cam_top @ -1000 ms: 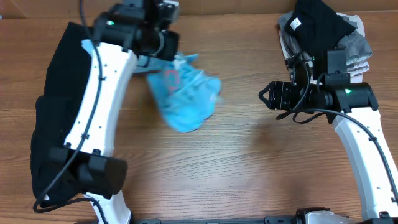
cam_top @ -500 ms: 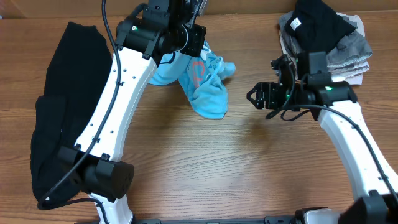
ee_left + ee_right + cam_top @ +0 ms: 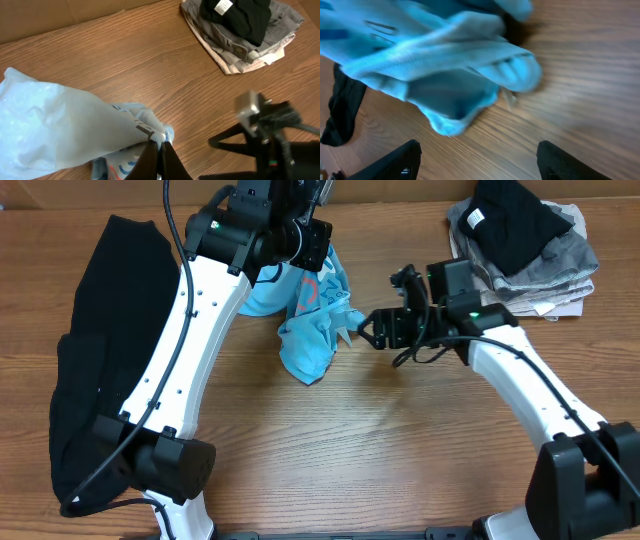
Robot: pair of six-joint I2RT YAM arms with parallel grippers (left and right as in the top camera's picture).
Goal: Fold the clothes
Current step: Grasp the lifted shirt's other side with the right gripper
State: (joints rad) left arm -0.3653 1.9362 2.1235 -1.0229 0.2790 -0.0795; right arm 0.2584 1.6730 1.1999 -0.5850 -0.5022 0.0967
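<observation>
Wood-grain surface (image 3: pixel 400 460) carries everything: a big black garment (image 3: pixel 90 360) spread along the left edge, and a stack of folded clothes (image 3: pixel 520 230), black on grey, at the far right corner. Between them the light blue T-shirt (image 3: pixel 310 340) is bunched, not flat. Its top end is lifted w/ pink print showing and its lower end sags toward the surface; can't tell if it touches. Up top the left gripper (image 3: pixel 159 150) is pinched tight on a fold of the tee, fingers closed w/ fabric between. Change vs 1 sec ago: the right gripper (image 3: pixel 362 327) has swung in from near the stack and is now just beside the tee's right edge, fingers spread wide, nothing held yet. Imo that means a 2nd grasp is coming so both arms can stretch the tee flat; folding proper not begun.
</observation>
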